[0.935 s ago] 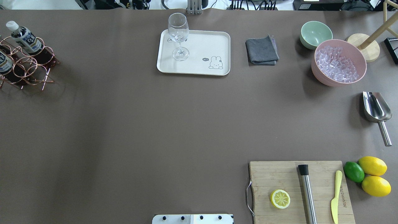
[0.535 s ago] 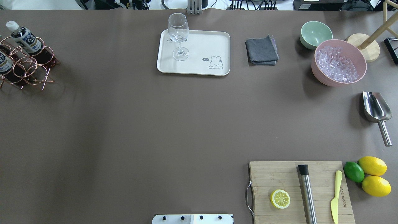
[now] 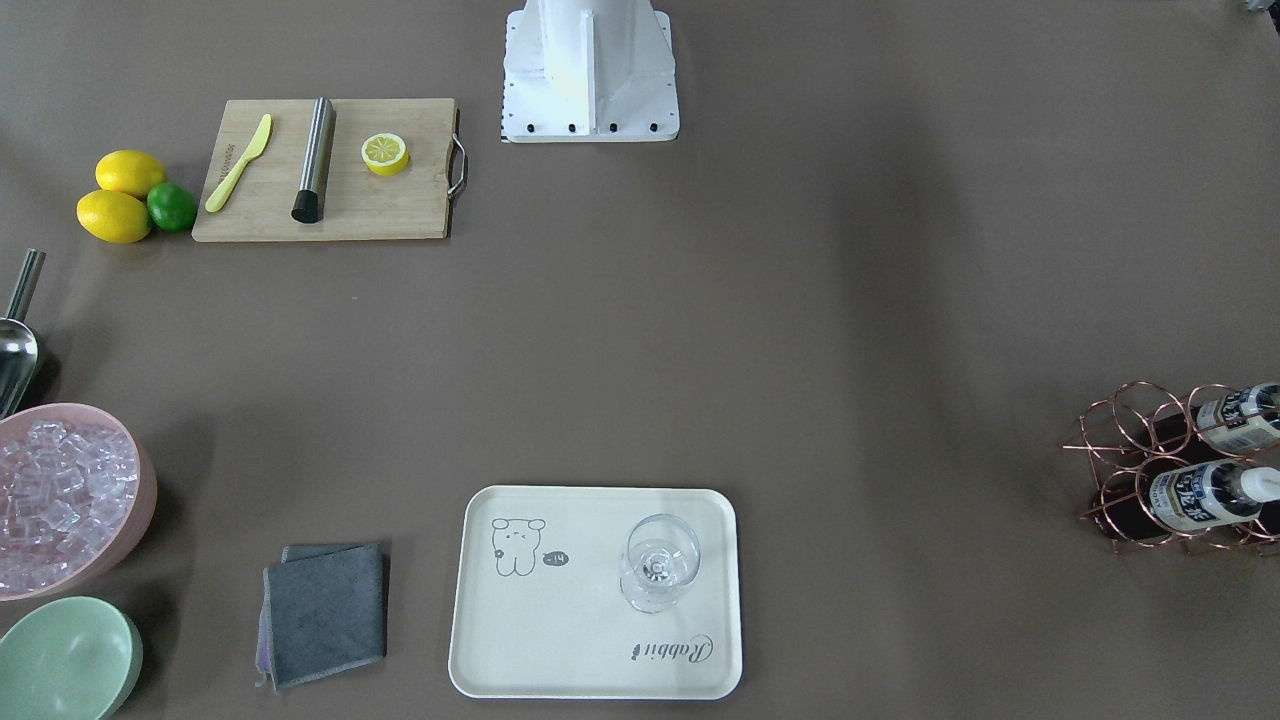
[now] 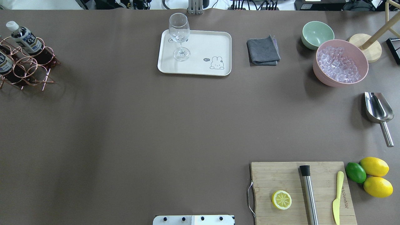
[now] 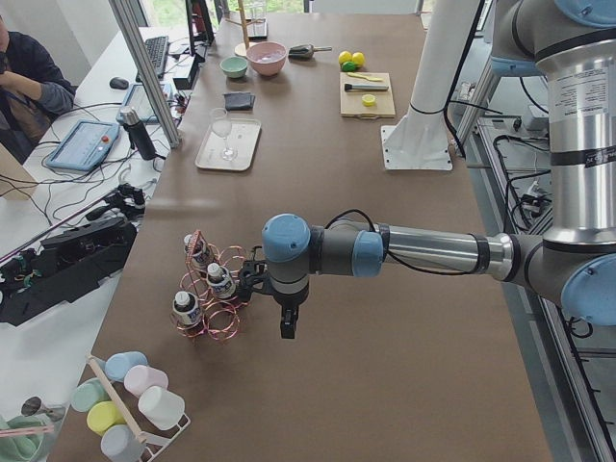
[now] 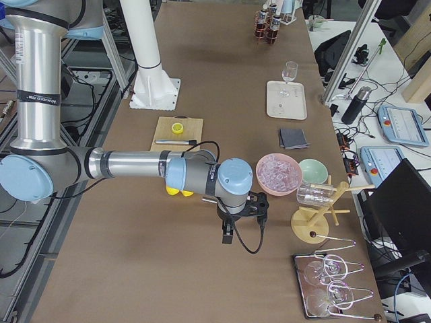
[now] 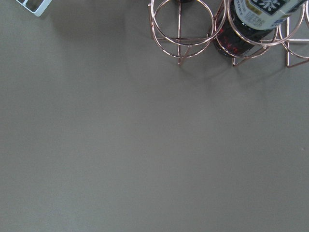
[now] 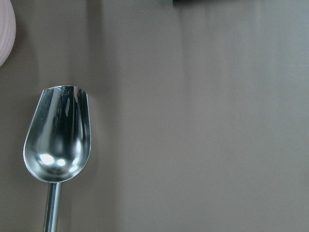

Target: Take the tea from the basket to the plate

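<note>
Three bottles of tea (image 5: 219, 279) are standing neck-up in the basket (image 5: 226, 322), showing at one o'clock in your left wrist view. Your left gripper (image 5: 286, 330), the nearer one, is hovering beside it, empty, whether its grip is open or closed impossible to tell, with the plate (image 4: 203, 43) well apart.

- Tea (image 4: 25, 40): small clear bottles, dark brown liquid, white caps, standing in the basket's rings.
- Basket (image 4: 28, 64): copper wire carrier at the table's left end.
- Plate (image 4: 203, 43): cream tray, flat, well apart.
</note>
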Controlling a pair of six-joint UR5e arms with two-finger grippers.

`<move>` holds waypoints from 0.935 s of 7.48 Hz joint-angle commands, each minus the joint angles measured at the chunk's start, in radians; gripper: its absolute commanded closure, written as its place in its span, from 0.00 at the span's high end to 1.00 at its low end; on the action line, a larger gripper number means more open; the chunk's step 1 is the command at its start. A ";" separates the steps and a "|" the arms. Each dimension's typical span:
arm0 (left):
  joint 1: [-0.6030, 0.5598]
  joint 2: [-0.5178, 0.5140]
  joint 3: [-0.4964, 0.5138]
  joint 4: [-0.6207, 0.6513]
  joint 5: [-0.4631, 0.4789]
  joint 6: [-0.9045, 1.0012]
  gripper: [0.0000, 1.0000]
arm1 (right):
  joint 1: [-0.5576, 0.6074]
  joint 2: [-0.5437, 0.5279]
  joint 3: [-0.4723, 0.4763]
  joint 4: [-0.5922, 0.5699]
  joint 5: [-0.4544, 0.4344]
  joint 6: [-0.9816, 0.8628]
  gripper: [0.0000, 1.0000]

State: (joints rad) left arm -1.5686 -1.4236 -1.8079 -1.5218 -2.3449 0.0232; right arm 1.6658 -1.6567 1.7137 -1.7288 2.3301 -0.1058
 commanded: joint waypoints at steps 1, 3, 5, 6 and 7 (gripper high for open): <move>-0.001 -0.001 0.007 -0.003 0.001 0.006 0.98 | 0.000 0.000 -0.002 0.000 0.000 0.000 1.00; 0.004 0.003 -0.001 -0.003 0.004 0.006 0.98 | 0.000 0.000 0.000 0.000 0.000 0.000 1.00; -0.011 0.011 0.002 -0.005 -0.001 0.006 0.98 | 0.000 0.000 0.000 0.000 0.000 0.000 1.00; -0.013 0.008 -0.007 -0.003 0.001 0.006 0.98 | 0.002 0.000 0.001 0.000 0.000 0.000 1.00; -0.013 0.006 0.013 -0.009 -0.001 0.008 0.98 | 0.005 0.000 0.000 0.000 0.000 0.000 1.00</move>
State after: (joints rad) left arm -1.5782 -1.4160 -1.8095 -1.5257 -2.3442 0.0292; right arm 1.6670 -1.6567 1.7142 -1.7288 2.3301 -0.1059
